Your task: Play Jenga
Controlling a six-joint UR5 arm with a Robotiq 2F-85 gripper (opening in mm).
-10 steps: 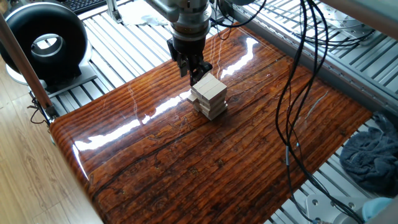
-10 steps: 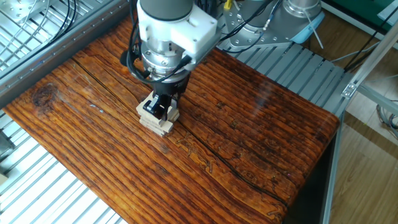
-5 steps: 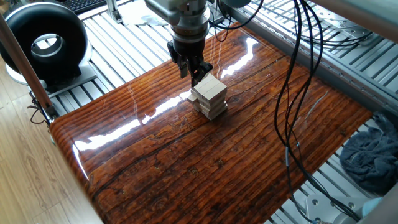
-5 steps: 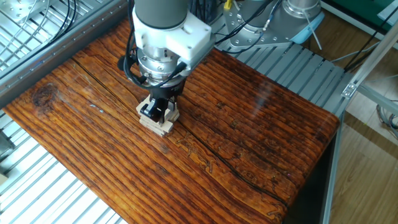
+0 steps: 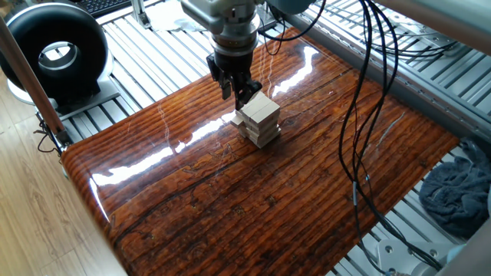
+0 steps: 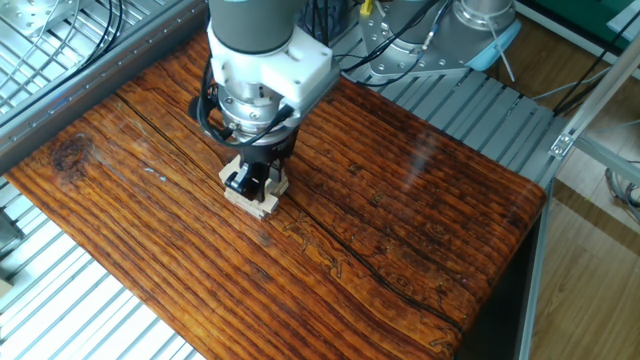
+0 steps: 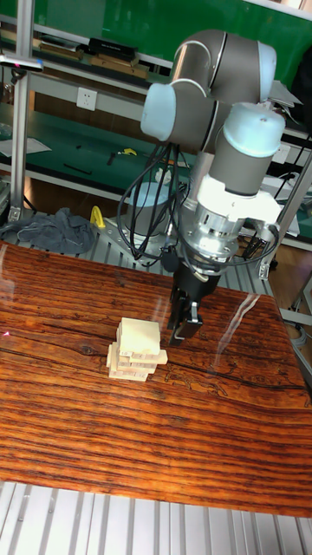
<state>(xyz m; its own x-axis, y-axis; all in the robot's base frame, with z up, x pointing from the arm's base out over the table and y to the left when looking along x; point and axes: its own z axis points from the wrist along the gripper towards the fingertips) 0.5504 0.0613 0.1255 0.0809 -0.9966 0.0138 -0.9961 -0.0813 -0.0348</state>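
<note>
The Jenga tower [image 5: 258, 119] of pale wooden blocks stands in crossed layers near the middle of the glossy wooden table [image 5: 230, 207]. In the tall fixed view the tower [image 7: 136, 350] looks slightly uneven, with some blocks sticking out at the sides. My gripper [image 7: 181, 335] hangs just to its right, fingertips at the height of the upper layers, a small gap from the blocks. Its fingers are about half open with nothing between them. In the other fixed view the gripper [image 6: 249, 181] covers much of the tower [image 6: 262, 206].
A black ring-shaped device [image 5: 54, 47] stands off the table's far left corner. Dark cables [image 5: 367, 115] hang over the right side. A grey cloth [image 5: 459, 192] lies beyond the right edge. Metal slats surround the table.
The arm has shifted slightly sideways beside the tower, leftward in the other fixed view. The tower's blocks have not visibly moved.
</note>
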